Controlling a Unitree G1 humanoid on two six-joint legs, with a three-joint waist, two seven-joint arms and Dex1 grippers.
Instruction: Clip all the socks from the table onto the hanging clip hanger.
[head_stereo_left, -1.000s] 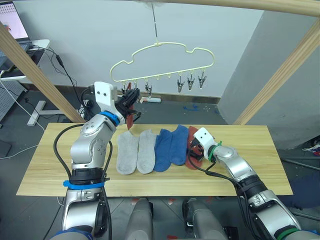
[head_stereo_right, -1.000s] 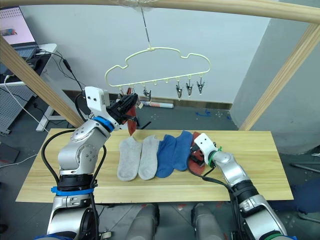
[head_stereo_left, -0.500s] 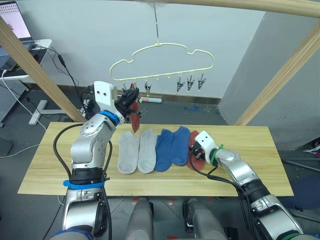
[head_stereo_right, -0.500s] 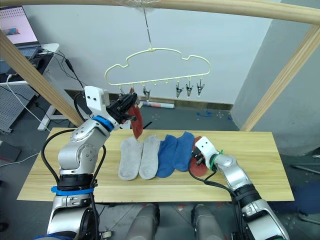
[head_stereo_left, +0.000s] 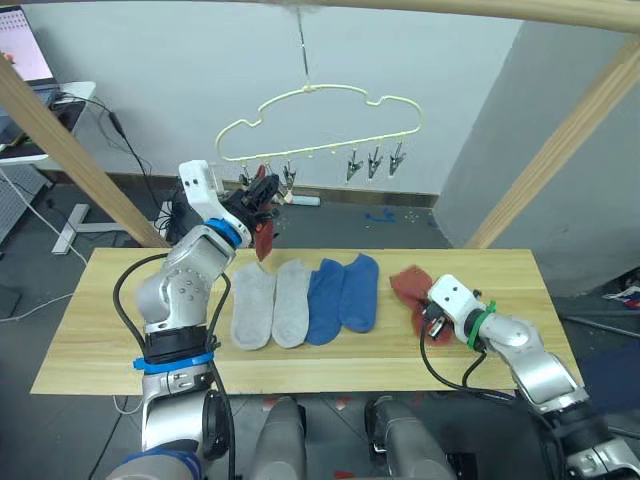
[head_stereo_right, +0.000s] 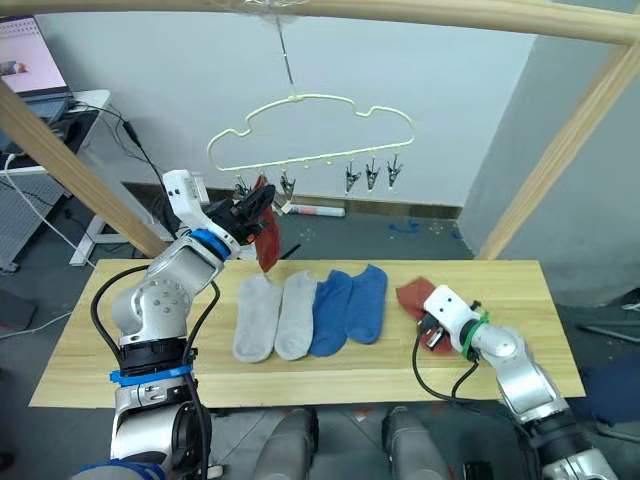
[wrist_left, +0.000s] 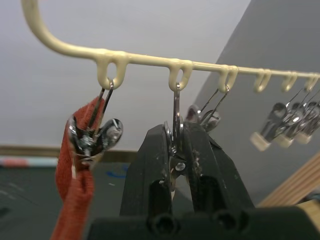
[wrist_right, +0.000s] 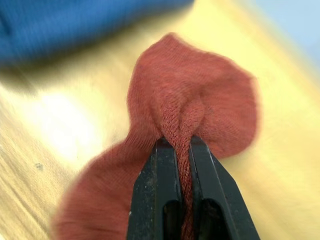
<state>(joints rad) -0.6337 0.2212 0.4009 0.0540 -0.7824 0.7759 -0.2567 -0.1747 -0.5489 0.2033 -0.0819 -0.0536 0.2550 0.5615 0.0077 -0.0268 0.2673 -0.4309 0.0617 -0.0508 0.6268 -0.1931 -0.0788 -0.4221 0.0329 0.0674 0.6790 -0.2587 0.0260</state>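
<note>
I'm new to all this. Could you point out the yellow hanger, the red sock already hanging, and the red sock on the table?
clip hanger (head_stereo_right: 395, 108), right eye view, top wire.
hanging red sock (wrist_left: 72, 192), left wrist view, fabric below its clip.
red sock on the table (wrist_right: 200, 95), right wrist view, bunched fabric.

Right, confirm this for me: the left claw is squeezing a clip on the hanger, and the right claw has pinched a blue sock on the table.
Not quite. The left claw is indeed squeezing a clip on the clip hanger, but the right claw has pinched the rust-red sock on the table, not a blue one. The right wrist view shows the red knit bunched between its fingers.
</note>
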